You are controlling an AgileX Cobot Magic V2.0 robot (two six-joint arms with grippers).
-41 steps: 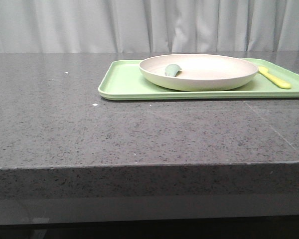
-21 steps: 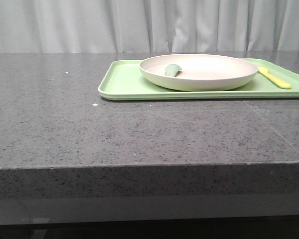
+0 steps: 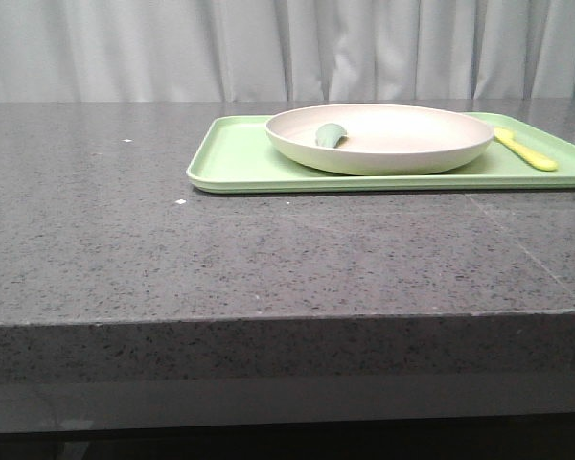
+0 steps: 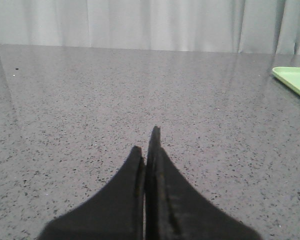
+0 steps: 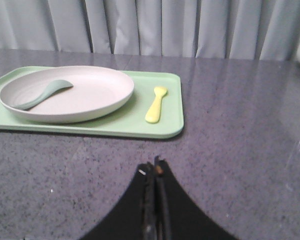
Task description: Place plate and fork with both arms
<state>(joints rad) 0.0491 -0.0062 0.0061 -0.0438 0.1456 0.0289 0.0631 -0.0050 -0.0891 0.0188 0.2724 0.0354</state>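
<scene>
On the green tray (image 3: 240, 163) sit the plate (image 3: 402, 144) and fork (image 3: 527, 150), both arms' fingers (image 4: 140, 172) pressed together

Right gripper (image 5: 155, 167) pinched closed over the grey tabletop (image 5: 240, 125), holding nothing. Ahead on the green tray (image 5: 115, 125), the plate (image 5: 90, 95) carries a grey-green spoon (image 5: 42, 94); the yellow fork (image 5: 156, 104) lies beside it.

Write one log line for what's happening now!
plate on tray | fork beside plate | left gripper shut | right gripper shut
</scene>
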